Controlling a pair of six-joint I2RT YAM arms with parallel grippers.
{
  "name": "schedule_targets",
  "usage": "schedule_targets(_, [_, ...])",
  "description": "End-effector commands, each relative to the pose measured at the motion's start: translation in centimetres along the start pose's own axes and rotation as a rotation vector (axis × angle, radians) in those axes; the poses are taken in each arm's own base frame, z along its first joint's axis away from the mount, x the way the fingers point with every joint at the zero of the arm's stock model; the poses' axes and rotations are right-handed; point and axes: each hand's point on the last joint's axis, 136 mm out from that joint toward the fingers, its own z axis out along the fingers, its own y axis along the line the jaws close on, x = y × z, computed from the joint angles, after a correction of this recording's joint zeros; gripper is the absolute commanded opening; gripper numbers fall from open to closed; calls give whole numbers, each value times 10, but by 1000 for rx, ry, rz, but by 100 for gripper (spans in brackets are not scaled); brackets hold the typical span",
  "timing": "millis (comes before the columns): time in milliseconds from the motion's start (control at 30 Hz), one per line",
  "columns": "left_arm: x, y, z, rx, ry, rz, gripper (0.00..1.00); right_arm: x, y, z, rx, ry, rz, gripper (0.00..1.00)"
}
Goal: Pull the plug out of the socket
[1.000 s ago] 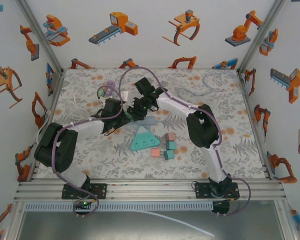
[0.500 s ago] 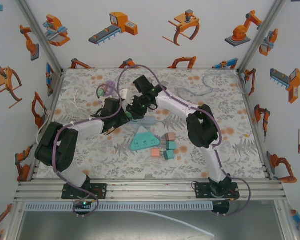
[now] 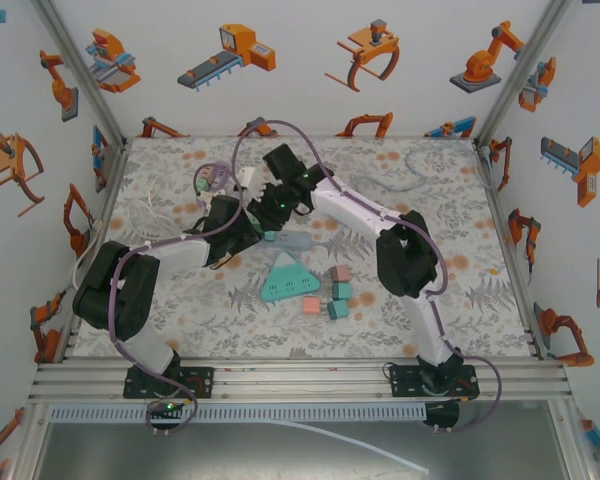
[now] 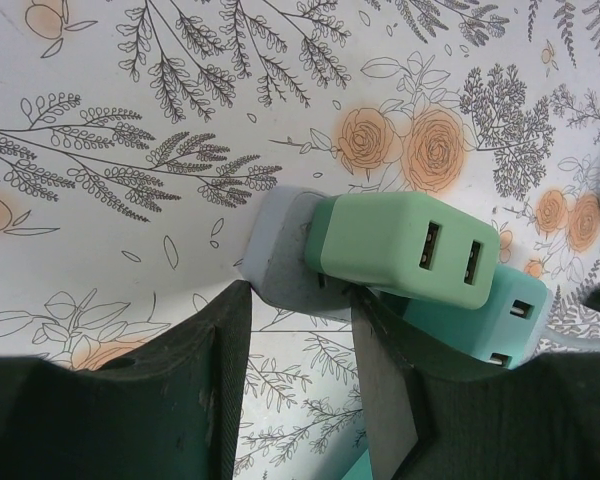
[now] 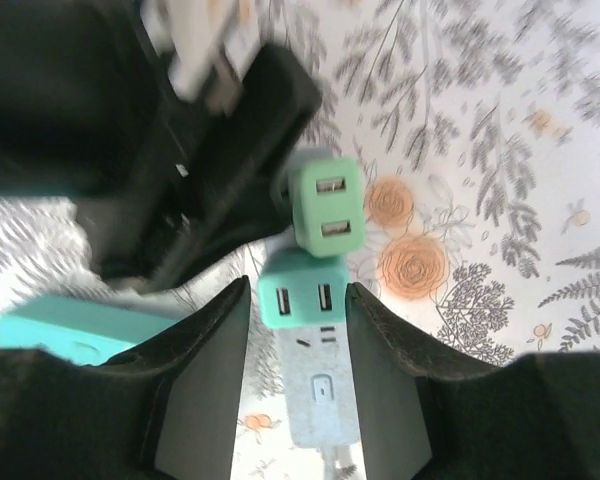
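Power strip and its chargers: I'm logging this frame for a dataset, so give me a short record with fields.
strip: grey power strip, flat on the table
plugged in: green charger and teal charger, side by side
left pincer: astride the strip's end; grip unclear
right pincer: fingers at the teal charger; contact unclear
task state: both chargers look seated
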Motion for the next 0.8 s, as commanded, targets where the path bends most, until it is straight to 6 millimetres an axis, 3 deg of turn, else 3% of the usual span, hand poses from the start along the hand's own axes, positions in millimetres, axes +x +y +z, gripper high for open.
schedule_targets(0, [70,102,13,-362,190,126,44,-81,6,-67,83,-216,78,8])
schedule_targets(33, [71,101,13,-361,193,128,44,-81,6,-69,89,-221,112,14])
schedule_targets(100, [70,101,14,-360,190,130,44,-81,1,-74,117,-225,187,34])
schedule_targets(133, [70,101,13,-359,190,129,44,-78,-12,-78,191,-224,283,40])
schedule_targets(233, [69,100,13,-351,181,121,44,-55,-48,-90,411,-227,660,35])
schedule_targets(367, [68,97,13,-332,175,119,43,-26,-52,-82,462,-192,900,36])
schedule_targets(533, [68,93,13,-309,172,115,43,15,-52,-61,519,-82,1029,42])
schedule_targets(767, [67,92,14,-303,166,112,43,35,-39,-18,472,35,1051,45])
